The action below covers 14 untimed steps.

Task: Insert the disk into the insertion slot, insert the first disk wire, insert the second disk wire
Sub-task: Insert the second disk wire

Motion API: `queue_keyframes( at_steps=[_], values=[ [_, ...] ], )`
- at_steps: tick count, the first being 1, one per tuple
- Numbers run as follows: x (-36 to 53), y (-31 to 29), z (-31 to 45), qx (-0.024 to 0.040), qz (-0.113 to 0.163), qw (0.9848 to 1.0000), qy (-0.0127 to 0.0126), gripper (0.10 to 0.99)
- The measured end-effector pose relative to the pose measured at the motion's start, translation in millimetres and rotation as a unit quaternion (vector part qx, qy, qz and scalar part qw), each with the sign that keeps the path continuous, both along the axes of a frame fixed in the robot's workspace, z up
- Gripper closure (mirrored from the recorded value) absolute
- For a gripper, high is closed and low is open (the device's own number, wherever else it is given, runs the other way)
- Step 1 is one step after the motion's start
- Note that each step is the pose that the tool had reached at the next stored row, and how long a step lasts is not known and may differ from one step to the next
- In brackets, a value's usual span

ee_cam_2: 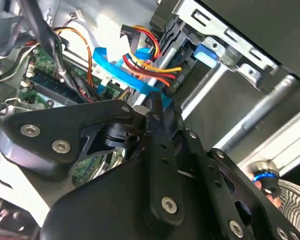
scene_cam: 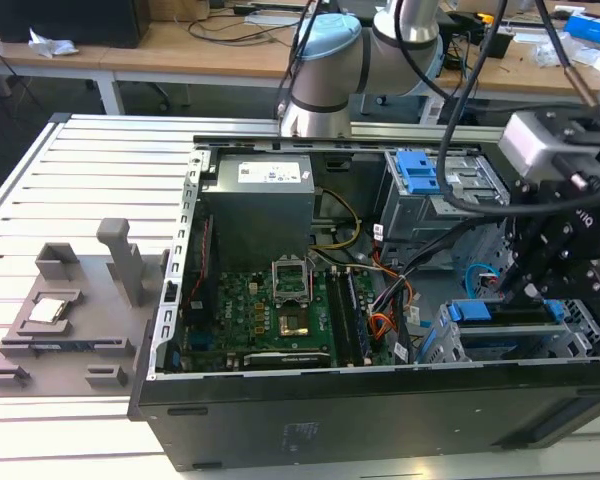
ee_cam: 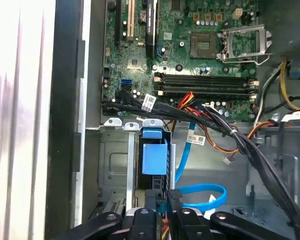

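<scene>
Gripper (scene_cam: 525, 290) hangs over the computer case's (scene_cam: 280, 430) front right corner in the exterior view, fingers closed on a thin cable connector, just above the blue-framed disk (scene_cam: 500, 312) seated in the insertion slot (scene_cam: 480, 345).

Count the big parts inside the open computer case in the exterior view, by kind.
Power supply: 1
Circuit board: 1
Drive bays: 2
Total: 4
</scene>
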State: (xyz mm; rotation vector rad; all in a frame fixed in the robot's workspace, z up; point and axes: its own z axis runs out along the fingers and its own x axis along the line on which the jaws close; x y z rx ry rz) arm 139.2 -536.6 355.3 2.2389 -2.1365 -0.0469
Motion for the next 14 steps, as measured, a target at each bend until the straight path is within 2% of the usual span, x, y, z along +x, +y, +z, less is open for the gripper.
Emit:
queue_keyframes(
  at_steps=[4,6,7,8,14],
  values=[
    [-0.3,0.9,18.5,-0.0004,0.0,1.0,-0.0001,0.863],
    [-0.4,0.9,28.0,-0.0008,0.0,1.0,-0.0001,0.98],
    [-0.4,0.9,30.7,-0.0008,0.0,1.0,-0.0001,0.98],
    [-0.4,0.9,32.7,-0.0008,0.0,1.0,-0.0001,0.98],
    [-0.5,0.9,33.0,-0.0008,0.0,1.0,-0.0001,0.98]
  ],
)
